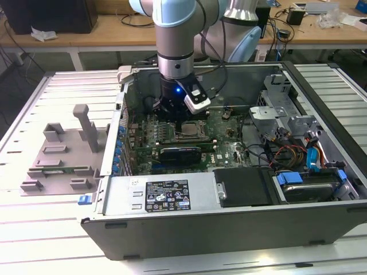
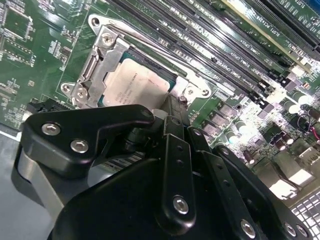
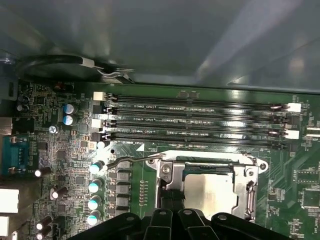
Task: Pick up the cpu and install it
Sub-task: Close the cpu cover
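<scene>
Surface: slatted metal surface (image 1: pixel 34 229) carries the open computer case (image 1: pixel 229 229). Beyond it stands a wood-topped surface (image 1: pixel 114 26) strewn with cables.

All places are taken from the socket (image 2: pixel 95 60).

Edges and room: the case walls stand well apart from the socket on every side. The space straight above it is taken by the arm (image 1: pixel 175 51). A grey tray (image 1: pixel 57 154) lies outside the case wall, well apart from the socket, towards the exterior view's left. The power supply box (image 1: pixel 166 195) and a black card (image 1: pixel 180 153) lie between the socket and the near case wall, the card just beside the socket. Memory slots (image 3: pixel 200 120) run along one socket edge, just beside it. A row of small capacitors (image 3: pixel 94 190) stands near another edge.

End effector (image 2: pixel 172 102): low over the motherboard (image 3: pixel 295 175). I read it as drawn narrow, tips together with nothing between them, at the socket's rim.

The cpu (image 2: pixel 135 87): lying flat inside the socket frame, silver top up, just beside the end effector's tips. I cannot tell whether they touch it.
</scene>
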You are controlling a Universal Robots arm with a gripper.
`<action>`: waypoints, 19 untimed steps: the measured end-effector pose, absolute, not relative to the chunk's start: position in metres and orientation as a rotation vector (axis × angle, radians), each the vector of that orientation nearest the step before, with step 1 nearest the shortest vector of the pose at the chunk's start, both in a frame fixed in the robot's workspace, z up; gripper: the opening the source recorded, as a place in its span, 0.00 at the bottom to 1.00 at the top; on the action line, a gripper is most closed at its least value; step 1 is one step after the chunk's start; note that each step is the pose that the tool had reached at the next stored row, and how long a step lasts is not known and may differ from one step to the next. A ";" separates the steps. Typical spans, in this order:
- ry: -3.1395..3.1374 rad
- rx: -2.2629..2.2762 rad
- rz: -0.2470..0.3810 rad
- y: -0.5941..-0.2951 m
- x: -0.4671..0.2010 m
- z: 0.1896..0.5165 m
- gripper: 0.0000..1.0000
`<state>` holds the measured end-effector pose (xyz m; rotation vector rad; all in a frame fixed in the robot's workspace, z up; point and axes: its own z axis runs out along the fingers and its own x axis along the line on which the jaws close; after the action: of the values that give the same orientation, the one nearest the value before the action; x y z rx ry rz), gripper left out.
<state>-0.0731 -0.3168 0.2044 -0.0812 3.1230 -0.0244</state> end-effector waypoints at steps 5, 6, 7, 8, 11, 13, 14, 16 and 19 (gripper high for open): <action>3.123 -0.081 -0.024 -0.317 -0.073 0.204 0.11; 3.123 -0.081 -0.025 -0.317 -0.074 0.204 0.11; 3.123 -0.081 -0.025 -0.317 -0.074 0.203 0.11; 3.123 -0.081 -0.025 -0.317 -0.074 0.203 0.11; 3.123 -0.081 -0.024 -0.317 -0.074 0.203 0.11; 3.123 -0.081 -0.024 -0.317 -0.074 0.203 0.11; 3.123 -0.081 -0.024 -0.317 -0.074 0.203 0.11; 3.122 -0.081 -0.023 -0.317 -0.074 0.205 0.11; 3.123 -0.081 -0.024 -0.317 -0.074 0.212 0.11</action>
<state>-0.0739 -0.3168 0.2123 -0.0812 3.1228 -0.0241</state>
